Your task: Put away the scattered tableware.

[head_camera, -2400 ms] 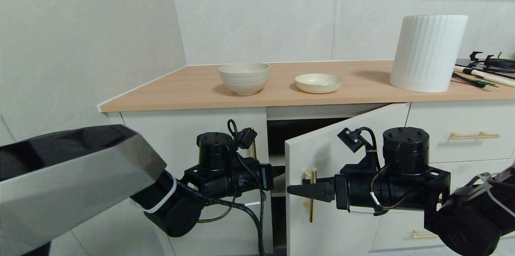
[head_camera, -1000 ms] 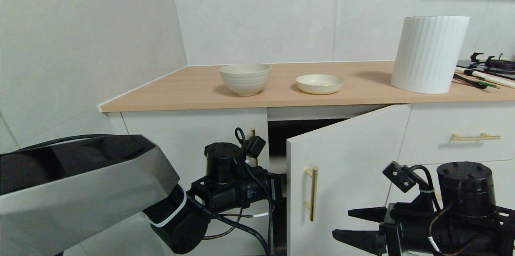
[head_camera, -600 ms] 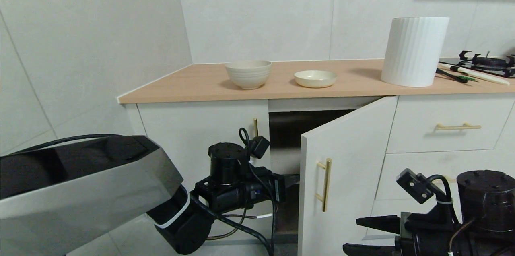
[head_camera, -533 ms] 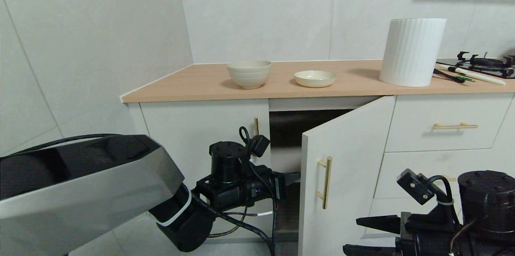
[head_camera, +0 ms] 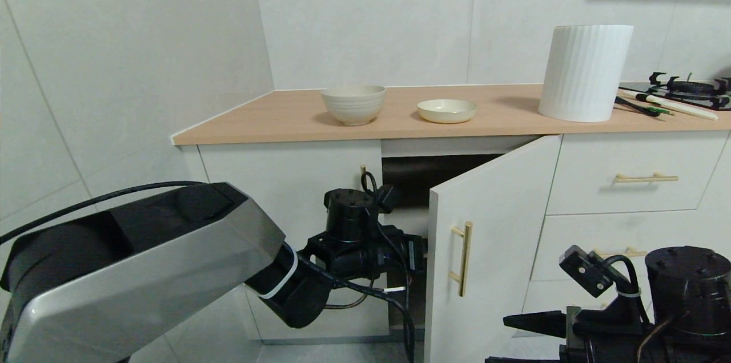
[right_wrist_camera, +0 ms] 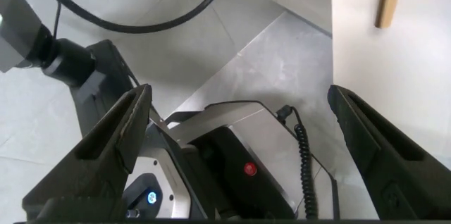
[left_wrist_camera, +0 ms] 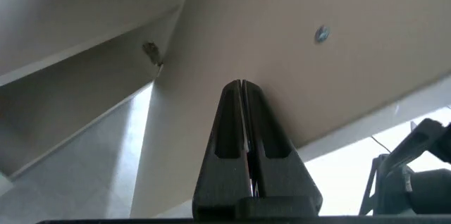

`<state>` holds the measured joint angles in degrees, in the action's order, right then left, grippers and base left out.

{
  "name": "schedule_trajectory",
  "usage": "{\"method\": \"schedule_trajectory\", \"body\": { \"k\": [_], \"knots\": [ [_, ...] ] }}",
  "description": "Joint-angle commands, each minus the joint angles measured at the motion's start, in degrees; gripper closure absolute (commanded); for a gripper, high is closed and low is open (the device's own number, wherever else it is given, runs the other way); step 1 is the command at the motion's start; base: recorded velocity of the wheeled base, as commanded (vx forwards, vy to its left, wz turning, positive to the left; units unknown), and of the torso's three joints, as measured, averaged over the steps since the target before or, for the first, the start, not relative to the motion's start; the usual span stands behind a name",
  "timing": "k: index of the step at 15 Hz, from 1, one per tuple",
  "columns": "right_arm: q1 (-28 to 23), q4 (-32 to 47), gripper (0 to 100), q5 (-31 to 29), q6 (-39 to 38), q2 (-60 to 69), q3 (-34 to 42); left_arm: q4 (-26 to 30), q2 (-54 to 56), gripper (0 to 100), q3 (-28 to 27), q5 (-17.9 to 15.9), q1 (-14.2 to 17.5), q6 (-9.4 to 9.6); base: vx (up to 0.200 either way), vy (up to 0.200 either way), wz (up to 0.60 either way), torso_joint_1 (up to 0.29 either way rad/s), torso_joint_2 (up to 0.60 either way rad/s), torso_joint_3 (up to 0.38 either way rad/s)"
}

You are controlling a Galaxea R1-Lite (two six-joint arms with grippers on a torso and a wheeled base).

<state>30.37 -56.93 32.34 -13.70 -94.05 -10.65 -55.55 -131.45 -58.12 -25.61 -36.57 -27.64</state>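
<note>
Lately changed: my right gripper (head_camera: 502,340) has come off the brass handle (head_camera: 464,258) and dropped to 5 o'clock of it, jaws spread wide and empty. My left gripper (left_wrist_camera: 242,94) has pushed forward to the free edge of the door (head_camera: 497,220), at 9 o'clock of the handle. Its fingers are pressed together with nothing between them, the tips close to the door's inner face; whether they touch I cannot tell. My head camera has backed off too, so the wider picture is no move of the goods. I judge the opening of the cupboard half done, with the left arm placed to sweep the door wider; no tableware is lifted yet.

- Bowl (head_camera: 353,104): deep, round, cream, matt, ribbed outside. It stands on the counter (head_camera: 274,120), at 12 o'clock of the left gripper.
- Dish (head_camera: 446,110): shallow, smooth, glossy pale yellow. It sits at 3 o'clock of the bowl, apart from it.
- Counter: flat, wood-grain, light brown.
- Door: plain white panel, ajar, with a dark cupboard behind.
- Canister (head_camera: 583,72): tall white ribbed cylinder, farther along toward 3 o'clock.
- Chopsticks (head_camera: 668,105): thin sticks at 3 o'clock of the canister.
</note>
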Motion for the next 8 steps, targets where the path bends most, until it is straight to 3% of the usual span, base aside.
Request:
{"method": "schedule_trajectory", "body": {
  "k": [1,2,8],
  "knots": [
    [0.0,0.0,0,0.0,0.0,-0.1,0.0,0.4,-0.2,100,-1.1,0.0,-0.3,-0.14,-0.2,0.0,0.0,0.012,0.0,-0.007],
    [0.0,0.0,0,0.0,0.0,0.0,0.0,1.3,-0.3,100,-2.1,0.0,-0.3,-0.14,-0.2,0.0,0.0,0.022,0.01,0.002],
    [0.8,0.0,0,0.0,0.0,0.0,0.0,4.7,-1.7,100,-6.5,0.0,-0.3,-0.23,0.0,0.0,0.0,0.0,0.0,0.0]
  ]
}}
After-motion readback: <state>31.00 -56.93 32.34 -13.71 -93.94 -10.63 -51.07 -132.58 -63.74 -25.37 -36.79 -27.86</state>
